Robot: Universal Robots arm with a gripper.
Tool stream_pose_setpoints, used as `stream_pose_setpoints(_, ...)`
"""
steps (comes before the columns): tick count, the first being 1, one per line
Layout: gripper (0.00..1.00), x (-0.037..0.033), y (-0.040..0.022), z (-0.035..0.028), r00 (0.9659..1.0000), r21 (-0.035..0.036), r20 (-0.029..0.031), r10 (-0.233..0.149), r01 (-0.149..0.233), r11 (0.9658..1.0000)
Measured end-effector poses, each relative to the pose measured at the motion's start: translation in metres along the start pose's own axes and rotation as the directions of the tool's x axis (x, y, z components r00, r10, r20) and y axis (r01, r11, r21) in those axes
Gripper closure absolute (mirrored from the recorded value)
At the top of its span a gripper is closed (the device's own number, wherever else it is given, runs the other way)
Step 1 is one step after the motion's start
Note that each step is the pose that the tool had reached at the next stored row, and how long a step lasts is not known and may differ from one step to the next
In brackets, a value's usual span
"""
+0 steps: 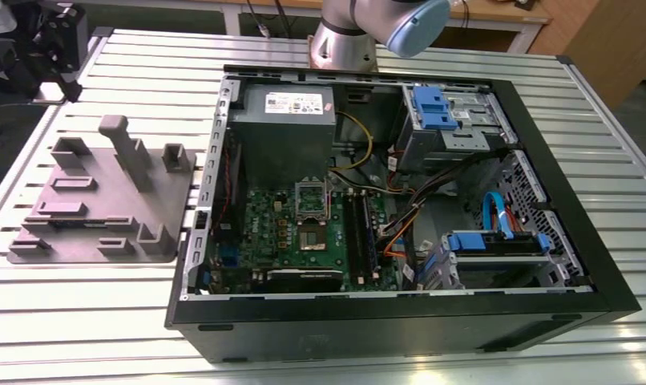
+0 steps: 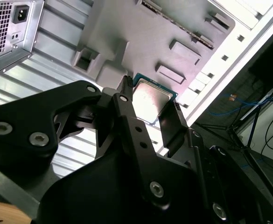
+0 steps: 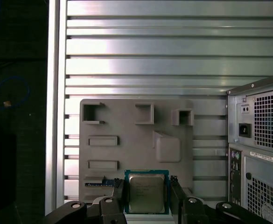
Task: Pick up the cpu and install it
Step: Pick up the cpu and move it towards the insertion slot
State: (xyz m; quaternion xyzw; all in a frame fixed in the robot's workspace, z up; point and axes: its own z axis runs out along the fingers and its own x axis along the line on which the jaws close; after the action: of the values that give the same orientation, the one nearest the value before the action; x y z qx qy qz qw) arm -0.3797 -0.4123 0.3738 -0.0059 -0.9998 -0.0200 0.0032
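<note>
My fingers (image 3: 119,195) are closed in on the cpu (image 3: 146,193), one pad on each of two opposite edges, so the gap btwn them is just the chip's width. Chip sits flat in the grip, silvery lid facing the cams in both wrist views, w/ a thin green border showing round it. In the second wrist view it hangs well above the grey fixture block (image 2: 164,32), which lies on the slatted desk (image 2: 47,51). In the first wrist view the chip overlaps one edge of that block. The rear of the pc case (image 3: 257,140), w/ vent grille and power inlet, stands beside the block on the desk. In the exterior view the arm (image 1: 350,36) rises at the far end of the open case, and the block is on the exterior view's left of the case, just beside it. Inside the case lies the green motherboard (image 1: 261,233) w/ its silver socket (image 1: 312,215) about mid-board.
</note>
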Motion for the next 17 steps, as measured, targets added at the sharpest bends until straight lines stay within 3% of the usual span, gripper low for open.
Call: stream_pose_setpoints(17,0.53,-0.0039,0.0001,-0.0001,1.0000,0.0000,-0.0001,0.000,0.000,1.0000)
